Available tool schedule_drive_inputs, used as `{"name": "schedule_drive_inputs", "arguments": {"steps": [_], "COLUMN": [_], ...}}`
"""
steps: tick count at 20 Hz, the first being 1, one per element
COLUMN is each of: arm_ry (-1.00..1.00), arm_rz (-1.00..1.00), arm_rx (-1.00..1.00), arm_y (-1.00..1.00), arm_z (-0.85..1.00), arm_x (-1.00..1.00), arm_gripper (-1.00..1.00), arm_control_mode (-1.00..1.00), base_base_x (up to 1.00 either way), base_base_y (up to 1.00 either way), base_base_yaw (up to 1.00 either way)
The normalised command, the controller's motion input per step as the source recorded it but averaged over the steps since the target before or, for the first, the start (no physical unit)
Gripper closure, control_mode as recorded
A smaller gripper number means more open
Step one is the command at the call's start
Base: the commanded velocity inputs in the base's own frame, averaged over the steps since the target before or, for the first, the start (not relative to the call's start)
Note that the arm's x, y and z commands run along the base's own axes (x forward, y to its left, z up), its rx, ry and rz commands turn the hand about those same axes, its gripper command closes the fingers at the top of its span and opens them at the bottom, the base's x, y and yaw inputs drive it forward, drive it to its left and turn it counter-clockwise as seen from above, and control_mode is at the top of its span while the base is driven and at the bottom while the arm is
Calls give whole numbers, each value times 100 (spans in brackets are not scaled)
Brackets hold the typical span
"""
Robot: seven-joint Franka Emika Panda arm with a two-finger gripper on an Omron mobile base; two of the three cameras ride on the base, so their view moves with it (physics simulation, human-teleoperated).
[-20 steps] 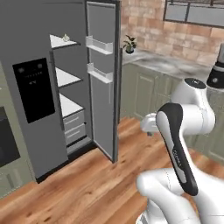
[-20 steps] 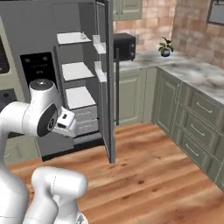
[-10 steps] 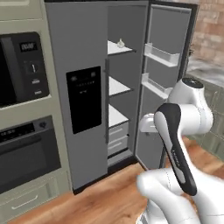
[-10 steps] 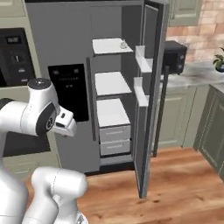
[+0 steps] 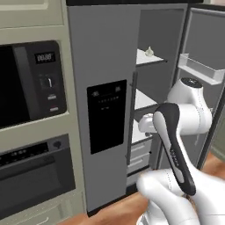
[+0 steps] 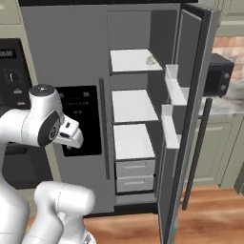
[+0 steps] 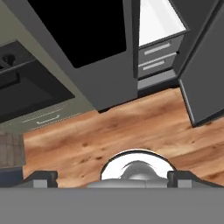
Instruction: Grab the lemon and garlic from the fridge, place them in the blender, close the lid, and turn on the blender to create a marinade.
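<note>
The grey fridge (image 5: 101,57) (image 6: 66,47) stands straight ahead with its black display panel (image 5: 107,114) on the shut left door. Its right door (image 6: 190,95) is swung open, baring white shelves. A small pale garlic (image 5: 149,52) (image 6: 151,59) sits on the top shelf. The lemon, the blender and the lid are out of view. My gripper (image 7: 113,178) points down at the wooden floor in front of the fridge, well short of the shelves. It is open, with nothing between its fingertips (image 7: 41,177).
A beige cabinet with a black microwave (image 5: 30,83) and an oven (image 5: 35,176) stands left of the fridge. Door bins (image 6: 174,90) jut from the open door. Two drawers (image 6: 135,174) sit low in the fridge. Another black microwave (image 6: 218,74) rests on the right counter.
The base has moved, so both base views have shifted: the fridge now stands centred and closer. The arm keeps its folded pose and the gripper stays open.
</note>
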Motion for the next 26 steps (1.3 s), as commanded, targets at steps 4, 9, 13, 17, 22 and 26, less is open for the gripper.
{"name": "schedule_drive_inputs", "arguments": {"steps": [4, 9, 13, 17, 22, 26], "arm_ry": [0, 0, 0, 0, 0, 0], "arm_rz": [0, 0, 0, 0, 0, 0], "arm_rx": [0, 0, 0, 0, 0, 0], "arm_y": [0, 0, 0, 0, 0, 0], "arm_z": [0, 0, 0, 0, 0, 0], "arm_x": [0, 0, 0, 0, 0, 0], "arm_gripper": [-100, -100, -100, -100, -100, -100], "arm_control_mode": [100, 100, 100, 100, 100, 100], "base_base_x": [50, 47, 45, 50, 55, 57], "base_base_y": [-41, -37, -37, -29, -32, -25], "base_base_yaw": [23, 22, 15, 11, 13, 13]}}
